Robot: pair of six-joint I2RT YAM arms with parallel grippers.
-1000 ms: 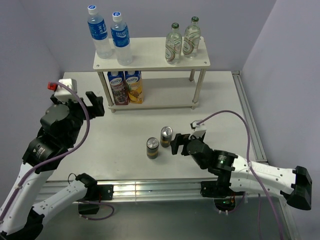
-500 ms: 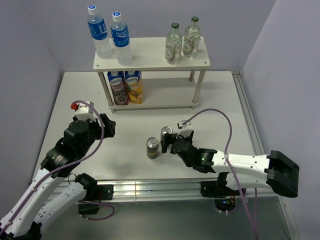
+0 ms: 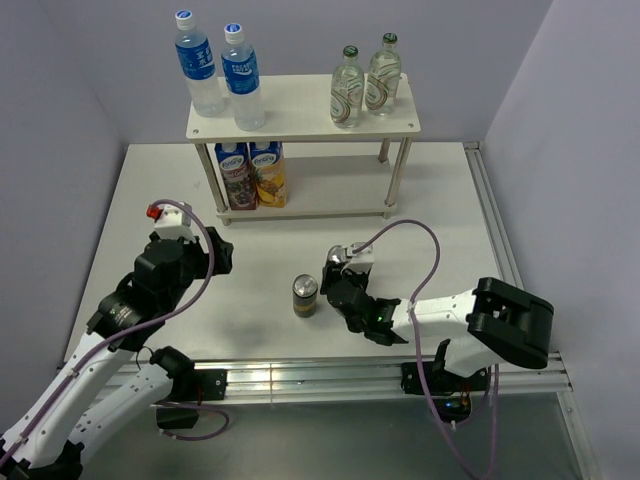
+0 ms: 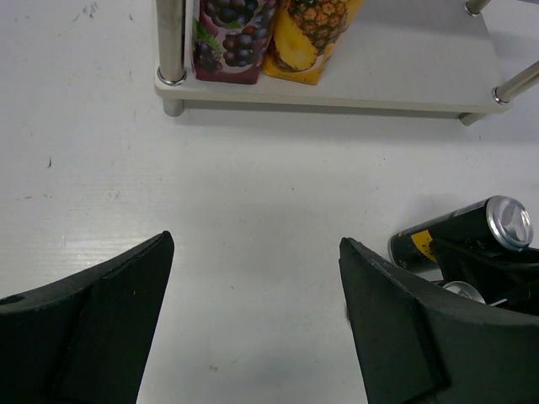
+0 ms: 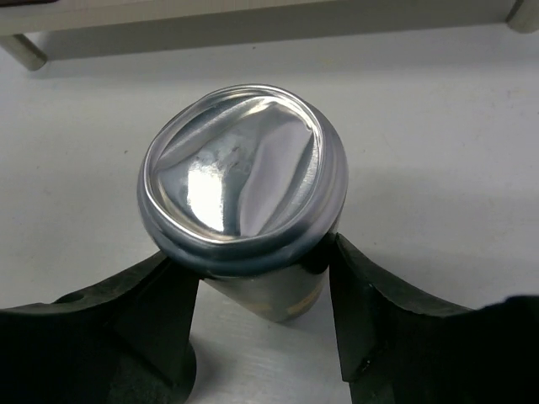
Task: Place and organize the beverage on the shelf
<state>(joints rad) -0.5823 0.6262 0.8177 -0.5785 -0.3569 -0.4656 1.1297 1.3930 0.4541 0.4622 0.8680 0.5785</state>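
Lilac walls close in a white table point(image 3: 450, 200), and at its far side stands the shelf point(image 3: 300, 118), its top board already carrying both water bottles point(image 3: 243, 85) on the left and both glass bottles point(image 3: 347, 95) on the right, with two juice cartons point(image 3: 250, 175) at the left end of the lower board point(image 3: 340, 185). Only the two cans are not yet shelved, and both stand on the table in front of the shelf. What has just changed is on the right: a second ago the right jaws stood wide open just beside the rear can point(image 5: 244, 194), and now they have closed in so that a finger presses each side of it below the rim, the can upright on the table between them. That looks like a grip just made, so the next call is probably a lift toward the free stretch of lower board right of the cartons. The front can point(image 3: 305, 296) stands untouched just left of the held one, where it was before. The right arm point(image 3: 440, 310) has folded its elbow in toward the cans, while the left arm point(image 3: 150, 290) has dropped and come forward from its raised pose. The left jaws hang wide open and empty over bare table, slightly narrower than a second ago, well apart from both cans
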